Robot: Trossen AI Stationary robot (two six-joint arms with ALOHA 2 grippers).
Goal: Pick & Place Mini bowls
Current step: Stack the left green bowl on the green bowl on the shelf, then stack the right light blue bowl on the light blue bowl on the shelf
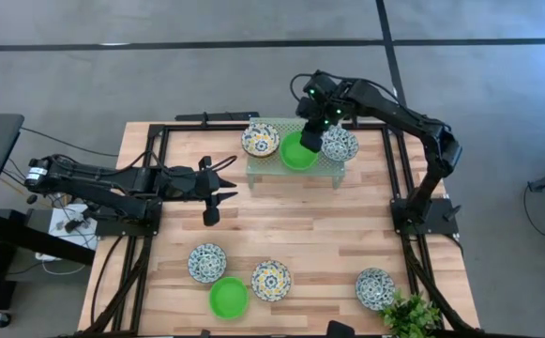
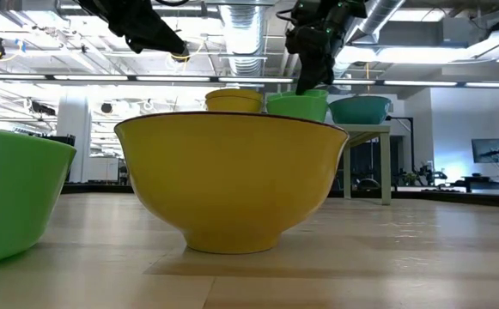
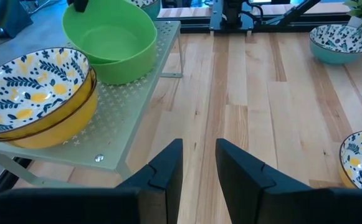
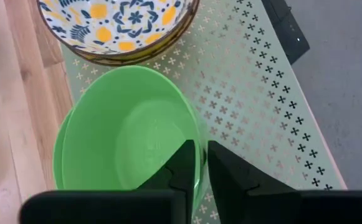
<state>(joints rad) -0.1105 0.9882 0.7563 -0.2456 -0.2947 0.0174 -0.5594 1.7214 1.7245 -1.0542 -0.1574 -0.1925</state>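
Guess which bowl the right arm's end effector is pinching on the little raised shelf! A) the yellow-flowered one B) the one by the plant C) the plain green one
C: in the right wrist view, the right end effector pinches the rim of the plain green bowl on the perforated shelf.

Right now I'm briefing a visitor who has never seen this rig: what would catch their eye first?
The right gripper pinching the rim of a bright green bowl on the perforated rack at the table's far edge, between two patterned bowls. Next, the loose bowls along the near edge, beside a leafy plant. The left gripper hovers open over bare wood.
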